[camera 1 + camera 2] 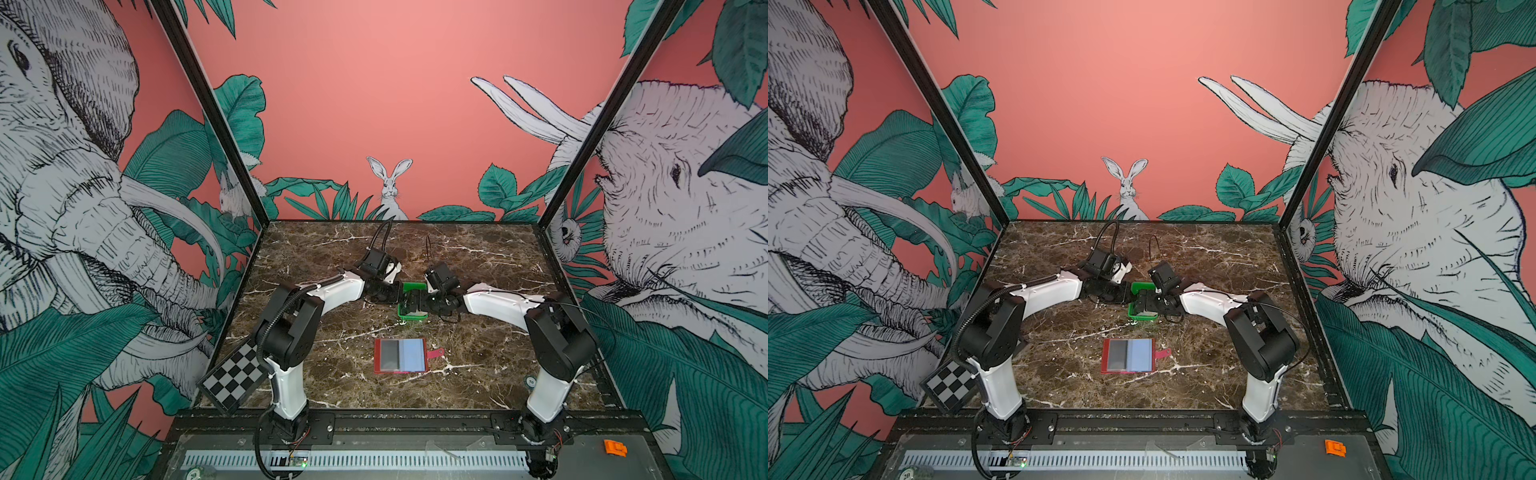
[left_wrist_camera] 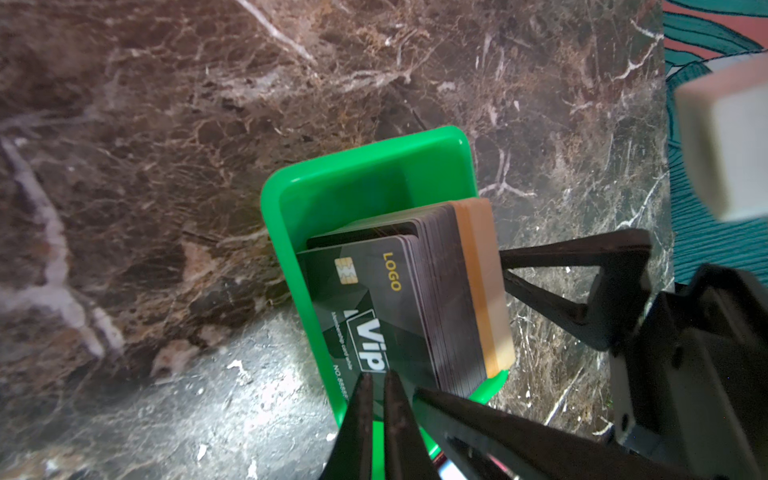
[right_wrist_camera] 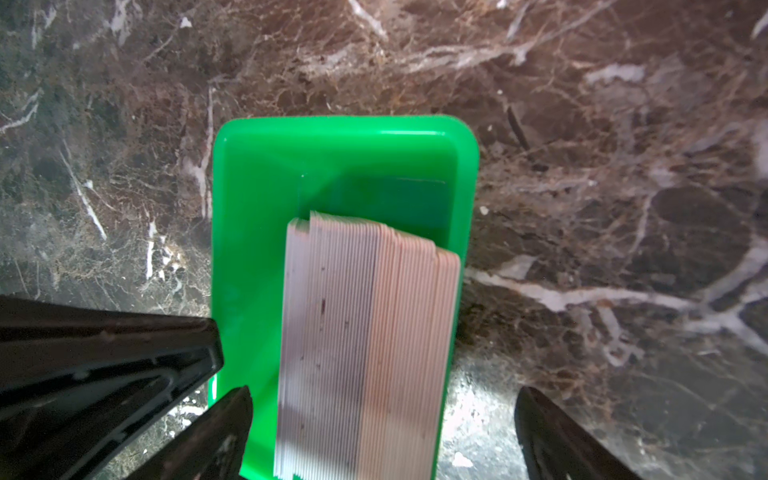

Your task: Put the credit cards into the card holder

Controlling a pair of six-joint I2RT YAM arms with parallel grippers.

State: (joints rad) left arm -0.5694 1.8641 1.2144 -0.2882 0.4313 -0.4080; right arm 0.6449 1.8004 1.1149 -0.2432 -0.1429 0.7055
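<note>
Left wrist view: left hand [image 2: 377, 376], nearly shut, pinches at the front card [image 2: 365, 286]; you cannot confirm a grip. Right hand [image 3: 385, 392] straddles the credit cards [image 3: 365, 332] in the green tray [image 3: 291, 145], wide open, empty. Lifting may drag neighbours or tip the tray. Card holder [image 1: 400, 356] lies open at frame lower centre.

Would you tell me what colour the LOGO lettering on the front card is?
Golden yellow; the LOGO lettering shows best in the left wrist view.

credit cards [image 3: 365, 353] cut off by frame edge, green tray [image 1: 412, 286] partly covered
</note>
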